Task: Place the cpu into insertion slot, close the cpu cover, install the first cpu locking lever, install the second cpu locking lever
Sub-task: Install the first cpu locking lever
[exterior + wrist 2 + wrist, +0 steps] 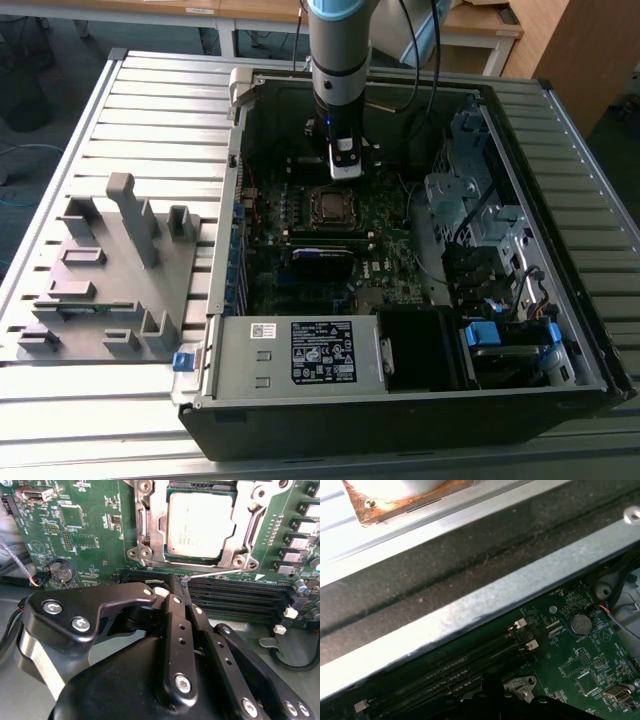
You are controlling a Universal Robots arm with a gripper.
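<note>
The cpu [200,522] lies flat in the insertion slot [330,205], its dull silver top showing through the cut-out of the cpu cover [154,530]. The cover lies down over it. A thin wire locking lever [220,572] runs along the socket's edge beside the memory slots. In the second wrist view my gripper [176,584] has its black fingers [172,605] together, and their tip sits right at the lever's free end. I cannot tell whether the tip touches the lever. In the exterior view the gripper [345,168] hangs just behind the socket.
Long black memory slots [235,592] lie between gripper and socket. A coin battery [61,571] and a cable sit to one side. The case's metal wall [485,605] runs close behind. A power supply [300,350], a drive cage [470,190] and a grey fixture [110,270] surround the board.
</note>
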